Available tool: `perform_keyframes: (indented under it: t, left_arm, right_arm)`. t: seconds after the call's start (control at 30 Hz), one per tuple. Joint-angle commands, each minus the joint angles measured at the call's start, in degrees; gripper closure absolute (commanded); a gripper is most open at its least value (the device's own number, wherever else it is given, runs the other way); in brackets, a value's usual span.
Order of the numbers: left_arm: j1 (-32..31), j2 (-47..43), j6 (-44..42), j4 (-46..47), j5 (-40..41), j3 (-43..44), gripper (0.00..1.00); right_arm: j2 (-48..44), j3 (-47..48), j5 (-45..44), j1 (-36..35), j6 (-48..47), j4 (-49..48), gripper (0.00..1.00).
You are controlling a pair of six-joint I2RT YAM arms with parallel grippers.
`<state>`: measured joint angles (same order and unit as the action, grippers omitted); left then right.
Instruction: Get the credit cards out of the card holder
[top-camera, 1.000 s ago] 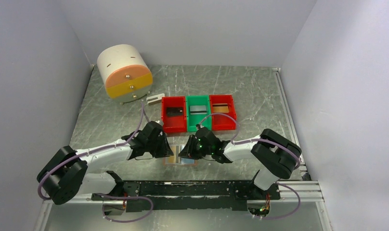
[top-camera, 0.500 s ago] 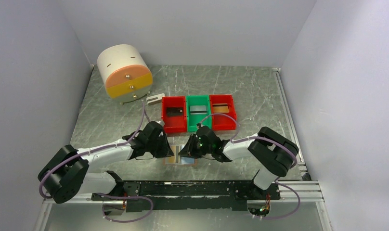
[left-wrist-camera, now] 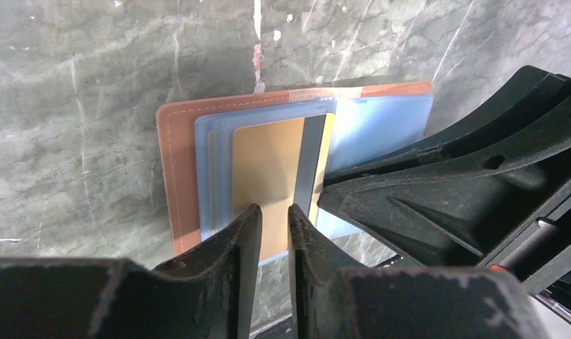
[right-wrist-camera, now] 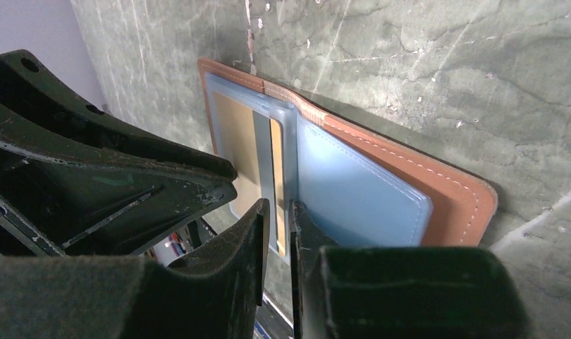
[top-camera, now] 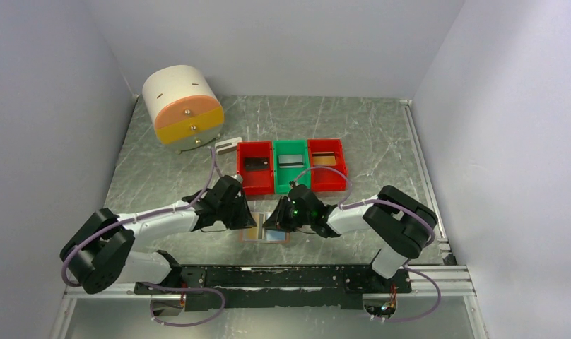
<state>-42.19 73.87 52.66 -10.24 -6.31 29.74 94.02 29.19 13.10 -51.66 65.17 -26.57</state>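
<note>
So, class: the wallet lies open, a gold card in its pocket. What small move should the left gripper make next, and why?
Probably the left gripper should press its fingertips onto the gold card and slide it out. The card sits in the blue pocket of the wallet, the fingertips are at its near edge, and the right gripper is at the fold, seemingly steadying it.

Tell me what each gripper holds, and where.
Cannot tell. The left gripper, nearly closed, rests on the gold card at its near edge; the right gripper on the card holder at its pocket edge.
</note>
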Motion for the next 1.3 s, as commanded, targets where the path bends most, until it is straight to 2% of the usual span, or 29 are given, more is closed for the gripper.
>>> perform_keyframes:
  t: [0.0,0.27,0.37,0.47,0.6,0.7,0.83,1.03,1.27]
  left_arm:
    - [-0.18,2.31,-1.72,-2.98,1.03,-0.30,0.72]
    - [-0.33,-2.40,-0.40,-5.43,4.16,-2.29,0.71]
    - [-0.26,-2.91,-0.95,-7.70,5.87,-1.46,0.68]
    - [-0.39,-2.11,-0.75,-9.88,7.88,0.25,0.71]
    - [-0.41,-3.69,-1.69,-5.47,5.29,-1.23,0.64]
    - [-0.47,-1.03,-2.70,-4.09,2.91,-1.20,0.69]
    - [-0.58,0.86,-2.08,-6.24,4.13,-2.92,0.75]
    - [-0.59,-2.91,-1.61,-6.09,4.32,-5.00,0.74]
    - [-0.52,-3.24,-1.25,-7.14,5.24,-4.42,0.75]
  right_arm:
    - [0.55,0.15,0.70,0.24,-0.33,-0.29,0.80]
    - [2.38,0.34,2.54,0.30,0.89,-3.34,0.78]
    - [2.87,0.92,0.06,0.26,0.58,0.51,0.79]
    - [1.09,0.63,-2.70,0.33,-0.39,4.02,0.79]
    - [-2.01,1.54,-4.27,0.20,-2.83,6.93,0.79]
    - [-4.29,2.62,-3.19,0.18,-4.51,6.77,0.78]
    - [-3.32,3.74,0.10,0.11,-5.01,4.55,0.77]
    - [0.01,3.90,-0.34,-0.50,-2.18,4.66,0.77]
    - [-2.42,2.64,-3.30,-0.57,-2.73,7.83,0.73]
